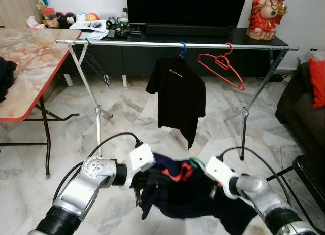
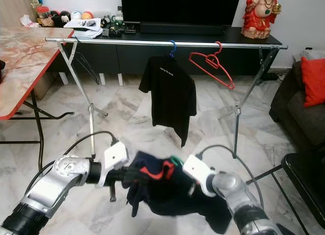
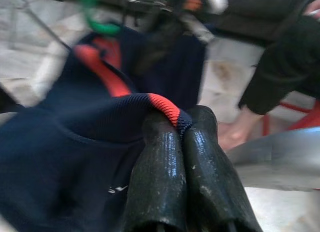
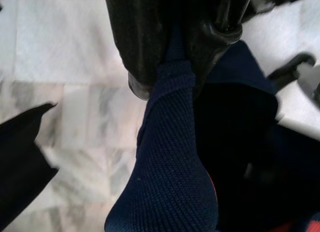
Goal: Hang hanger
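Both grippers, left and right, pinch the navy shirt; lift level toward the rail, keeping its green hanger upright.

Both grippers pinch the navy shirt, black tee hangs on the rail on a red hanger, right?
Not quite. The left eye view shows the black T-shirt on a blue plastic hanger; the red plastic hanger hangs bare on the metal rail. The rest holds.

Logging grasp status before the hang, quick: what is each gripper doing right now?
Left gripper: fingers shut on the navy shirt, pinching its red-trimmed collar.
Right gripper: fingers shut on a fold of the same navy shirt.
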`<state>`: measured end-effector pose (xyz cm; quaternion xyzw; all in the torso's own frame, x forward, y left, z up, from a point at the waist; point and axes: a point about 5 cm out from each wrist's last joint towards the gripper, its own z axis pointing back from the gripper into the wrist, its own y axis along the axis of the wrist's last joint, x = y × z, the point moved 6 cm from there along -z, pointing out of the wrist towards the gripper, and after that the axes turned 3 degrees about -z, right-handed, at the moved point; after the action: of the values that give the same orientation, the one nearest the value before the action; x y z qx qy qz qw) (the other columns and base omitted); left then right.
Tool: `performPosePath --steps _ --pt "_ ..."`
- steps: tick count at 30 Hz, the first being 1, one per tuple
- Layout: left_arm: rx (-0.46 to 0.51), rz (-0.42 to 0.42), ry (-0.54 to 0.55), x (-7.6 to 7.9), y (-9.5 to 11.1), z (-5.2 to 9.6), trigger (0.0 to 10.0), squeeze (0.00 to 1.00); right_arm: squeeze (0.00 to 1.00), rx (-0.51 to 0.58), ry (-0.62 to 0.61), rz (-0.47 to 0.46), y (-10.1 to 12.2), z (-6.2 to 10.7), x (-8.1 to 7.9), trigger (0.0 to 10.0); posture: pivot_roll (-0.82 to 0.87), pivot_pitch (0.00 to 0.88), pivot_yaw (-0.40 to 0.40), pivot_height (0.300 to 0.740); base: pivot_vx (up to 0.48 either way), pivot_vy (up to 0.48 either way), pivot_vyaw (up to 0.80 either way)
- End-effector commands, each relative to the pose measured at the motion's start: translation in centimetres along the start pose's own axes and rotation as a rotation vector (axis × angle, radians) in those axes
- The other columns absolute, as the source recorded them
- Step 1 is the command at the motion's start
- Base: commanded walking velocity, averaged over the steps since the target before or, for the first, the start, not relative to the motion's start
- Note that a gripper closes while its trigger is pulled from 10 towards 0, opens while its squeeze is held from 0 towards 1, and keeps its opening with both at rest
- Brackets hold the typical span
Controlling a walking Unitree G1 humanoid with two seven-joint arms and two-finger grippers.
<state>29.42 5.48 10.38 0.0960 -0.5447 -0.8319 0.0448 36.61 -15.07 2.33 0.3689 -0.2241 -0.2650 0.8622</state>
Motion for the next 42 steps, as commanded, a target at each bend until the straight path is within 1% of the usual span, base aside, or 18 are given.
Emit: performPosePath --steps 1,2,9,12,13,15,17,18,19,20,21,22,26,30,31,33,34,42 --pt "0.027 -0.021 -0.069 1.3 1.0 -0.4 10.0 0.85 0.00 0.039 -0.022 -0.017 0.9 0.1 0.6 0.0 -0.01 0.072 -0.046 0.740 0.000 0.000 0.00" --pt "0.029 -0.017 -0.074 1.5 1.1 -0.5 10.0 1.00 0.00 0.041 -0.034 -0.020 1.1 0.0 0.8 0.0 -0.01 0.072 -0.046 0.740 0.000 0.000 0.00" --pt "0.029 -0.018 -0.107 2.3 1.7 -0.6 10.0 1.00 0.00 0.084 -0.075 -0.025 2.3 -0.5 1.1 0.0 0.00 0.077 -0.051 0.740 0.000 0.000 0.00" --pt "0.025 -0.028 -0.099 2.3 1.8 -0.5 10.0 1.00 0.00 0.103 -0.051 -0.010 2.9 -0.6 0.7 0.0 0.00 0.078 -0.052 0.740 0.000 0.000 0.00" --pt "0.008 -0.026 -0.034 1.1 1.4 -0.2 10.0 1.00 0.00 0.103 0.043 0.036 2.8 -0.6 -0.5 0.0 0.00 0.079 -0.054 0.740 0.000 0.000 0.00" --pt "0.008 -0.026 -0.034 1.1 1.4 -0.2 10.0 1.00 0.00 0.103 0.043 0.036 2.8 -0.6 -0.5 0.0 0.00 0.079 -0.054 0.740 0.000 0.000 0.00" --pt "-0.008 -0.030 -0.014 0.7 1.1 0.0 10.0 1.00 0.00 0.106 0.095 0.076 2.7 -0.4 -1.1 0.0 0.00 0.078 -0.056 0.740 0.000 0.000 0.00" --pt "-0.068 -0.043 -0.008 0.4 0.0 0.7 10.0 1.00 0.00 0.082 0.233 0.149 1.9 0.3 -2.4 0.0 0.00 0.078 -0.060 0.740 0.000 0.000 0.00" --pt "-0.068 -0.043 -0.008 0.4 0.0 0.7 10.0 1.00 0.00 0.082 0.233 0.149 1.9 0.3 -2.4 0.0 0.00 0.078 -0.060 0.740 0.000 0.000 0.00" --pt "-0.096 -0.047 -0.009 0.4 -0.6 0.9 10.0 1.00 0.00 0.058 0.297 0.177 1.3 0.8 -2.9 0.0 0.00 0.077 -0.062 0.740 0.000 0.000 0.00" --pt "-0.147 -0.048 -0.002 0.3 -1.8 1.2 10.0 1.00 0.00 -0.030 0.407 0.231 -0.8 1.9 -3.6 0.0 0.00 0.076 -0.066 0.740 0.000 0.000 0.00" --pt "-0.180 -0.051 0.000 0.2 -2.7 1.2 10.0 1.00 0.00 -0.081 0.452 0.249 -1.9 2.6 -3.7 0.0 0.00 0.074 -0.071 0.740 0.000 0.000 0.00" --pt "-0.193 -0.053 -0.006 0.4 -3.1 1.0 10.0 1.00 0.00 -0.093 0.480 0.241 -2.2 3.2 -3.6 0.0 0.00 0.074 -0.074 0.740 0.000 0.000 0.00" --pt "-0.190 -0.063 -0.023 0.7 -3.0 0.4 10.0 1.00 0.00 -0.067 0.488 0.241 -1.6 3.5 -3.3 0.0 -0.01 0.076 -0.078 0.740 0.000 0.000 0.00" --pt "-0.194 -0.062 -0.025 0.7 -3.1 0.2 10.0 0.61 0.00 -0.051 0.476 0.247 -1.2 3.3 -3.2 0.0 -0.01 0.075 -0.079 0.740 0.000 0.000 0.00" --pt "-0.196 -0.062 -0.027 0.7 -3.1 0.1 10.0 0.61 0.00 -0.039 0.471 0.252 -0.9 3.3 -3.1 0.0 -0.01 0.075 -0.080 0.740 0.000 0.000 0.00" --pt "-0.195 -0.068 -0.024 0.7 -3.1 -0.1 10.0 0.00 0.00 -0.024 0.467 0.252 -0.5 3.2 -3.1 0.0 -0.01 0.075 -0.080 0.740 0.000 0.000 0.00" --pt "-0.126 -0.110 0.014 0.0 -1.0 -2.1 10.0 0.00 0.00 0.022 0.560 0.258 0.3 3.4 -4.5 0.0 -0.01 0.073 -0.080 0.740 0.000 0.000 0.00"
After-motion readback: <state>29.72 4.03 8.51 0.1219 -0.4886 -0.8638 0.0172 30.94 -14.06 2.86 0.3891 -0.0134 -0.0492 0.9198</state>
